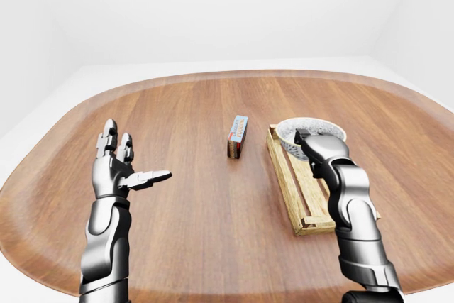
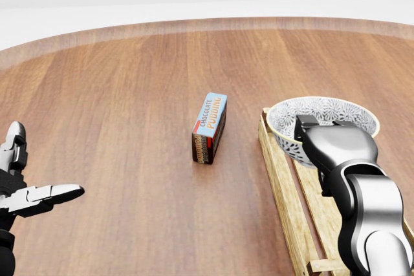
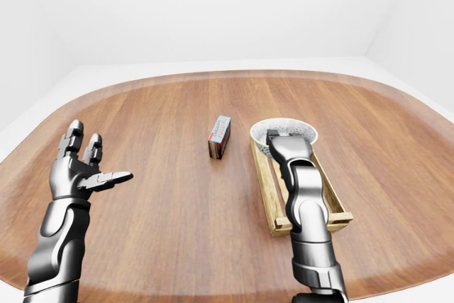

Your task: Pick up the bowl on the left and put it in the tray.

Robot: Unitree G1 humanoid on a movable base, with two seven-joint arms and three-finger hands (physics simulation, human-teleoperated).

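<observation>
A white bowl (image 2: 336, 109) with a grey floral pattern is over the top end of the wooden slatted tray (image 2: 279, 179), right of centre in the head view. My right hand (image 2: 321, 124) grips the bowl's near rim, its fingers hooked over the edge into the bowl. Whether the bowl rests on the slats or hangs just above them is hidden by the hand. My left hand (image 1: 135, 161) is raised at the left of the left-eye view, fingers spread and thumb out, holding nothing.
A chocolate pudding box (image 2: 209, 127) stands on its edge just left of the tray. The oval wooden table (image 1: 213, 246) has a raised rim all round. White walls and floor lie beyond it.
</observation>
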